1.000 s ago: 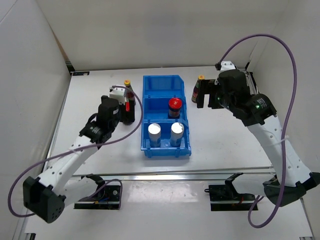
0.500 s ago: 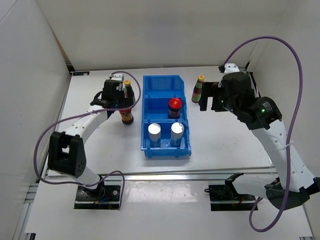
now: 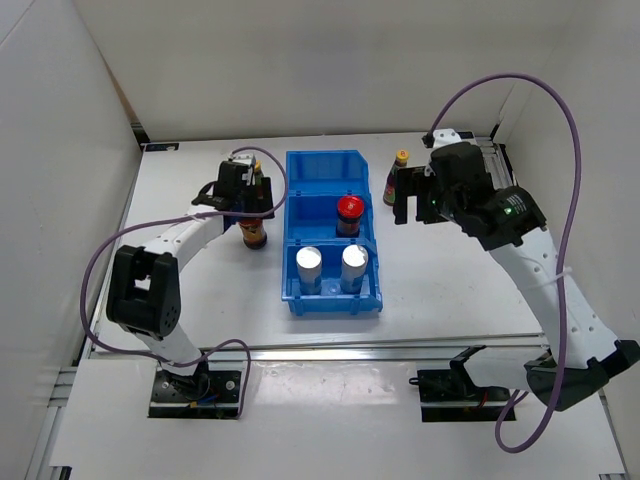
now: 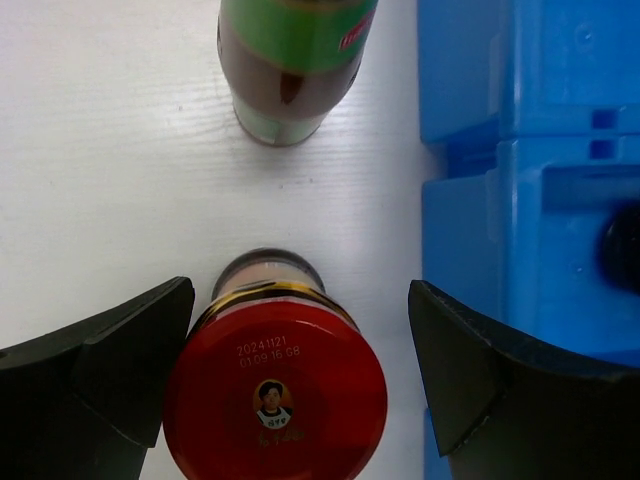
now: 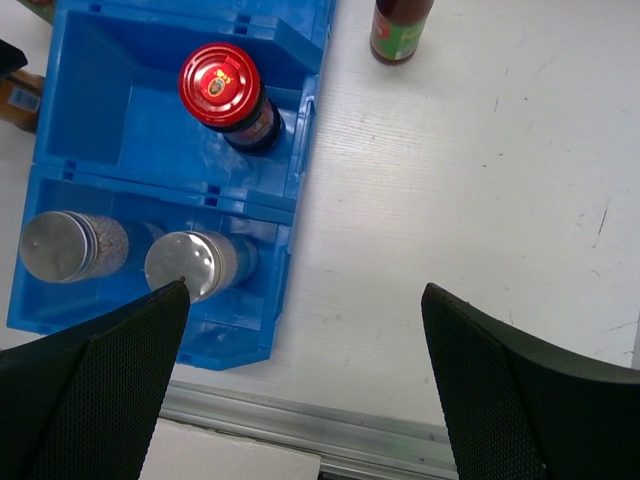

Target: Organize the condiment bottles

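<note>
A red-lidded jar (image 3: 253, 236) stands on the table left of the blue bin (image 3: 331, 297). My left gripper (image 3: 242, 196) hangs over it, open. In the left wrist view the jar's lid (image 4: 275, 395) sits between the spread fingers of the left gripper (image 4: 300, 330), nearer the left one. A yellow-capped bottle (image 3: 256, 168) stands just beyond it, also in the left wrist view (image 4: 295, 60). My right gripper (image 3: 410, 198) is open and empty, near the second yellow-capped bottle (image 3: 398, 176). The bin holds another red-lidded jar (image 3: 349, 208) and two white cylinders (image 3: 309, 262) (image 3: 354, 258).
In the right wrist view the right gripper (image 5: 305, 300) hovers over bare table right of the bin (image 5: 290, 215), with the second bottle (image 5: 400, 25) at the top edge. The bin's far compartment (image 3: 322, 172) holds nothing. White walls close in on three sides.
My left gripper has come down and now sits over the red-lidded jar. My right gripper has barely moved.
</note>
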Robot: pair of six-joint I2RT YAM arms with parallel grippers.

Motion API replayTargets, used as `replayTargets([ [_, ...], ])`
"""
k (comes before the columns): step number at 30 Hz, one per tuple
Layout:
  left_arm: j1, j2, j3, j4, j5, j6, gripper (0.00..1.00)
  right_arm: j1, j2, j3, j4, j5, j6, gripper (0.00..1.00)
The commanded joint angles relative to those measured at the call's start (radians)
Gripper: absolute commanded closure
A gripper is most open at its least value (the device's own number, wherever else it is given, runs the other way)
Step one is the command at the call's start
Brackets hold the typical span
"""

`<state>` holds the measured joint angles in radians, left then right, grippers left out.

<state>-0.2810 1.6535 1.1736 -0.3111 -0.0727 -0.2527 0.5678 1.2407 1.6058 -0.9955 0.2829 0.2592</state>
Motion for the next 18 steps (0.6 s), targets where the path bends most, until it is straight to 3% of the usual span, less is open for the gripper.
replayTargets([
  [1,-0.007,-0.055,-0.031,-0.006,-0.033,-0.019,0.01,-0.002,-0.018,-0.021,0.011,-0.010,-0.002,0.00],
  [7,-0.017,-0.064,-0.063,-0.006,-0.042,-0.019,0.01,-0.002,-0.018,-0.030,0.011,-0.010,-0.011,0.00],
  [11,-0.017,-0.044,-0.072,-0.006,-0.065,-0.019,0.10,-0.002,-0.018,-0.049,0.011,-0.010,-0.011,0.00],
  [16,-0.017,-0.044,-0.048,0.003,-0.104,0.000,0.12,-0.002,-0.027,-0.058,0.011,-0.010,-0.011,0.00],
  [18,-0.017,-0.034,-0.023,0.003,-0.104,0.000,0.18,-0.002,-0.027,-0.067,0.011,-0.010,-0.011,0.00],
])
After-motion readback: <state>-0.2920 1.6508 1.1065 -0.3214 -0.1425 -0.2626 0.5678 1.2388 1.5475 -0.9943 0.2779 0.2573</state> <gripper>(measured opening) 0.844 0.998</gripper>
